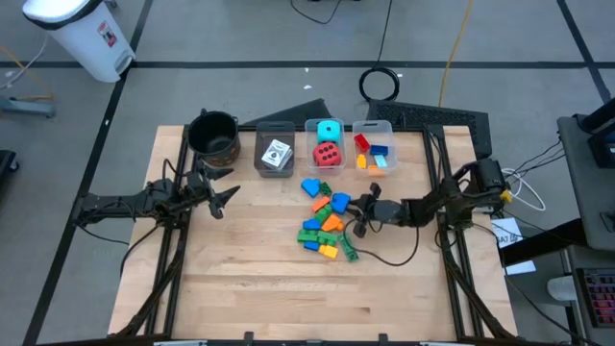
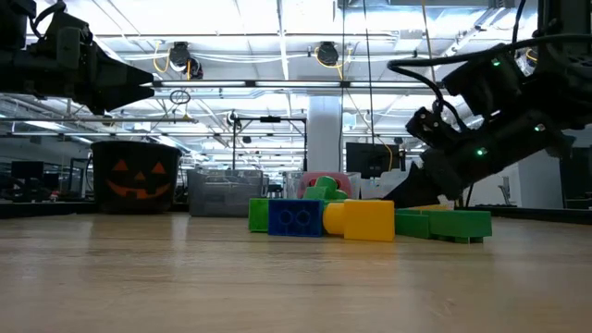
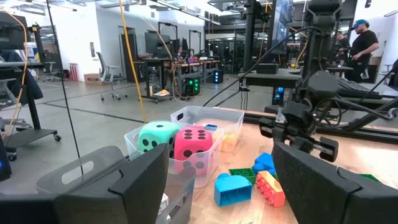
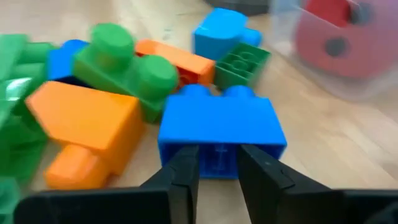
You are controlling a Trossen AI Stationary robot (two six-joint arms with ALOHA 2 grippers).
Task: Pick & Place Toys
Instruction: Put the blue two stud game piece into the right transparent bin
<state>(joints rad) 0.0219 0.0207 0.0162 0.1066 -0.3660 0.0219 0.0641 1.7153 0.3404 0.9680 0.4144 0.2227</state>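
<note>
Where bricks pile mid-table, blue brick [image 4: 221, 132] just before right hand [image 4: 216, 163], its fingers narrowly apart.

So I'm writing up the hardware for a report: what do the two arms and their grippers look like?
Both arms are dark, jointed and slender. The left gripper ends in two pointed black fingers; its wrist view shows them as broad, flat black pads. The right gripper has narrower black fingers. A black cable loops from the right arm across the wooden table, and small green lights glow on its housing.
</note>
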